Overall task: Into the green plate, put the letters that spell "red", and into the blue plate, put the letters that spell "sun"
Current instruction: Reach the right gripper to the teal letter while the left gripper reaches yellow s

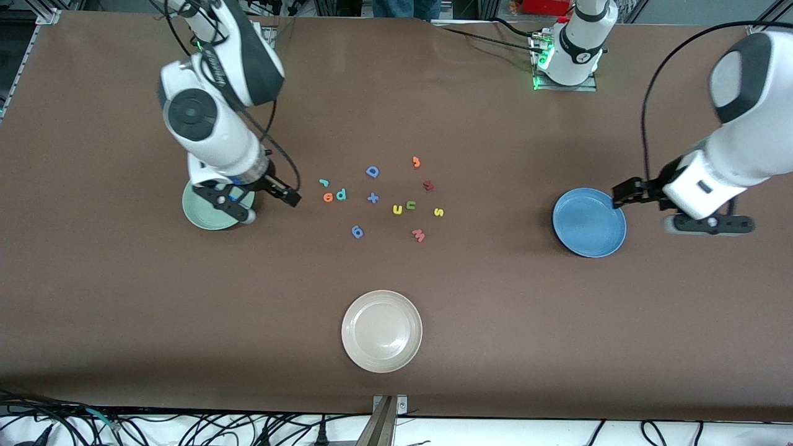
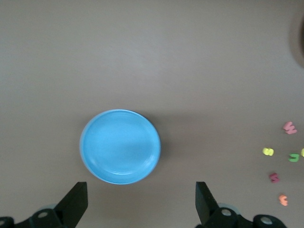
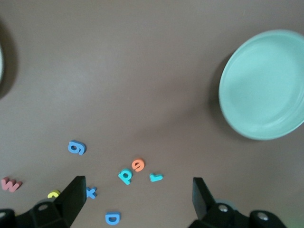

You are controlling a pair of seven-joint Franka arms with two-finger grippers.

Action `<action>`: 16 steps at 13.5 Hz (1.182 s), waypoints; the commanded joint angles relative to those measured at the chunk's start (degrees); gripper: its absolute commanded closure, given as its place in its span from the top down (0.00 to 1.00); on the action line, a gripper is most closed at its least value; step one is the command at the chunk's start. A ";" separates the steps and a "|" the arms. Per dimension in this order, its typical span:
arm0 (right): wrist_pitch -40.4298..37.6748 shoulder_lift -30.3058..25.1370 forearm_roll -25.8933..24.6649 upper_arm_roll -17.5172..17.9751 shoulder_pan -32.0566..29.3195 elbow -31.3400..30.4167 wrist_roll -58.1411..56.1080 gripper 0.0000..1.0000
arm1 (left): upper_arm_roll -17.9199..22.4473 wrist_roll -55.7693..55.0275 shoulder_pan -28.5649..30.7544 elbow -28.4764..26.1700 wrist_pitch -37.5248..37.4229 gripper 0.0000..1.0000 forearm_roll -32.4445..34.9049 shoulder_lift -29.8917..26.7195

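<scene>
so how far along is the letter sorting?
Nothing is done: the green plate and blue plate hold no letters. Nothing is in hand; the right gripper is open beside the green plate, and the left gripper waits open beside the blue plate. Left: r, e, d, s, u and n, all on the table.

Bare worktop (image 1: 495,297) is lying all around the letter cluster (image 1: 381,198); inside it, gaps are seemingly leaving fingers some room.

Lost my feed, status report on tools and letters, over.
Left tool open beside blue plate; right tool open beside green plate. Both plates empty. Letters all on table between the plates. Nothing blocking.
</scene>
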 commanded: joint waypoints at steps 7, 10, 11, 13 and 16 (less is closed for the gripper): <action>10.55 10.90 11.62 -0.57 5.41 0.16 23.02 0.96 | -0.23 -15.75 -15.40 0.20 10.68 1.00 -5.10 10.71; 12.75 12.40 11.62 -0.57 6.20 -1.85 26.29 0.96 | -0.40 -20.94 -20.76 0.19 15.09 1.00 -4.32 15.01; 14.93 12.40 11.62 -0.57 6.38 -3.43 27.16 0.96 | -0.40 -22.18 -21.56 -0.33 18.32 1.00 -3.96 16.77; 20.47 12.66 11.62 -0.57 7.52 -6.25 29.27 0.96 | -0.40 -22.37 -23.67 -5.76 25.96 1.00 -3.96 16.79; 25.31 15.03 11.71 -0.57 9.27 -6.88 31.38 0.96 | -0.31 -23.85 -26.48 -10.87 35.64 1.00 -3.79 17.48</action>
